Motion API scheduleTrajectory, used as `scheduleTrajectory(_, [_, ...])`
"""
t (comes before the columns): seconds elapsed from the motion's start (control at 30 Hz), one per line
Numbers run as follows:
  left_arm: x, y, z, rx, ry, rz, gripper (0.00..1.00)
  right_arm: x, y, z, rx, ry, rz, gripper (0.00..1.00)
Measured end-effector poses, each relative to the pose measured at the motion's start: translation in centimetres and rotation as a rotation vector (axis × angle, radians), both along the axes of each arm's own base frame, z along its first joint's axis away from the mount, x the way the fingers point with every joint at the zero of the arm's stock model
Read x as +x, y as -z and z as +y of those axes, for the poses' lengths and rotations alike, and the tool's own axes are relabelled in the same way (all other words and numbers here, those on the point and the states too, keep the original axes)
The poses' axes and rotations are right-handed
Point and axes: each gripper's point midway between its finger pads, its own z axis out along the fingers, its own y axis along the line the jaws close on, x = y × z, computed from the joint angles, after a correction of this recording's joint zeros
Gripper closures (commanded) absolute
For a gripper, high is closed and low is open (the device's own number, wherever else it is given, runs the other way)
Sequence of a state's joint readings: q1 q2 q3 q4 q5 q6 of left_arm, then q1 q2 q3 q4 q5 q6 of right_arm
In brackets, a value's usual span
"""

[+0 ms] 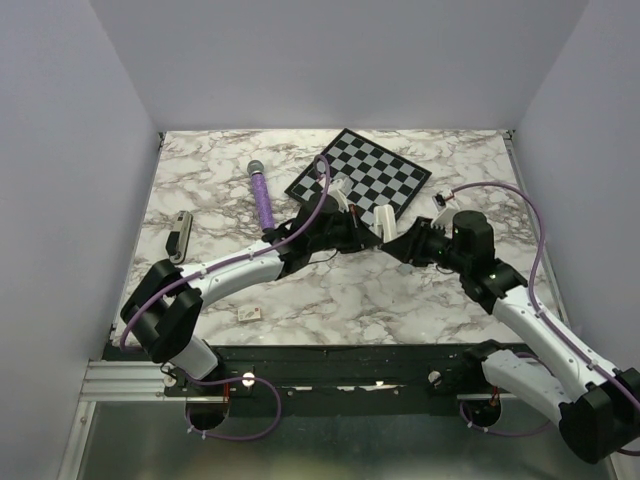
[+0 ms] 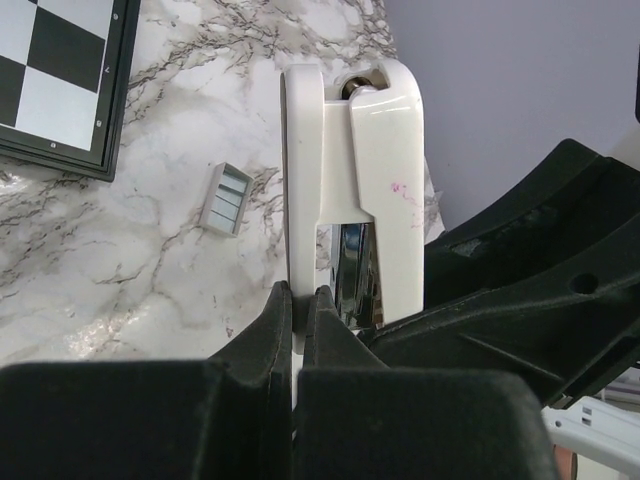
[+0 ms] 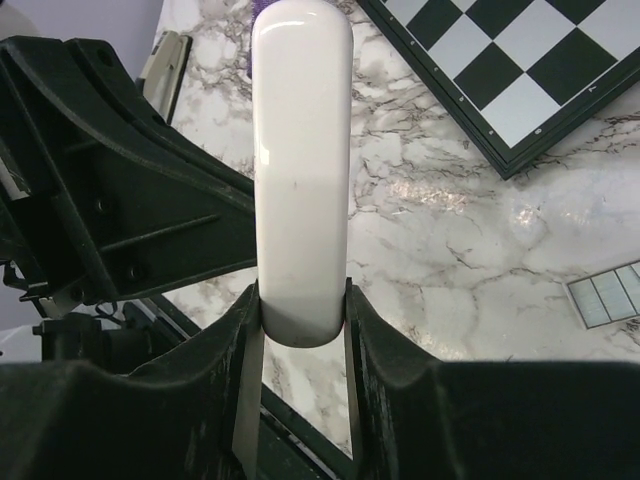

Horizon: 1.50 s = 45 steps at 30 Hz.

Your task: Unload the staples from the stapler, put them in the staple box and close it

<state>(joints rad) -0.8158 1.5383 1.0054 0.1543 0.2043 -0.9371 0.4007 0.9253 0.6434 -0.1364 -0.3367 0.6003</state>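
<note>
roughly midway, i judge: the stapler (image 2: 365,180) hangs above the table (image 2: 150,260), held between both grippers. left gripper (image 2: 300,300) is pinched narrow on its thin white arm, right gripper (image 3: 300,315) clamps its rounded top. it looks closed; staples inside are hidden, so emptying seems left.

The left arm (image 1: 225,275) and the right arm (image 1: 545,335) both have glossy white link shells joined by chunky black motor housings. A thin purple cable (image 1: 150,297) loops along each arm and curls below its base. A small green light (image 1: 492,268) glows on the right arm. The left tool (image 2: 298,295) and the right tool (image 3: 300,300) are matt black plastic, with angular bodies, small round holes and flat tapering fingers.
</note>
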Motion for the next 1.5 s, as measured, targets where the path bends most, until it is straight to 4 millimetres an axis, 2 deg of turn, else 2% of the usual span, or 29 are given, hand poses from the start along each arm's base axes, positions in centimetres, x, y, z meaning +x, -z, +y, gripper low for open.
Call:
scheduleTrajectory(0.1, [0.0,0.3,0.1,0.034,0.012,-0.04,1.0,-0.2,-0.3,-0.5,-0.021,0.018,-0.013,0.85])
scheduleTrajectory(0.3, [0.6,3.0,2.1,0.213,0.022,-0.123,1.0,1.0,-2.7,-2.1,-0.086,0.098,-0.067,0.82])
scheduleTrajectory(0.43, [0.1,3.5,3.1,0.266,0.052,-0.177,1.0,1.5,-3.9,-2.5,-0.109,0.12,-0.097,0.81])
scheduleTrajectory(0.7, [-0.9,3.6,4.1,0.27,0.103,-0.247,1.0,2.9,-5.1,-2.0,-0.159,0.091,-0.121,0.65])
scheduleTrajectory(0.93, [-1.0,4.7,4.8,0.264,0.106,-0.222,1.0,4.8,-4.5,-0.9,-0.232,0.023,-0.111,0.53])
scheduleTrajectory(1.07, [-2.5,5.8,4.8,0.26,0.166,-0.187,1.0,6.0,-3.2,-0.9,-0.285,0.004,-0.111,0.42])
scheduleTrajectory(1.3, [-4.6,5.7,3.8,0.222,0.27,-0.174,1.0,8.0,-1.3,-1.0,-0.358,-0.012,-0.101,0.36])
scheduleTrajectory(1.4, [-4.7,5.7,3.8,0.221,0.273,-0.171,1.0,8.6,-1.4,-1.0,-0.37,-0.017,-0.103,0.3])
scheduleTrajectory(1.5, [-4.6,5.8,3.9,0.225,0.266,-0.166,1.0,9.2,-3.3,-0.9,-0.366,-0.032,-0.108,0.26])
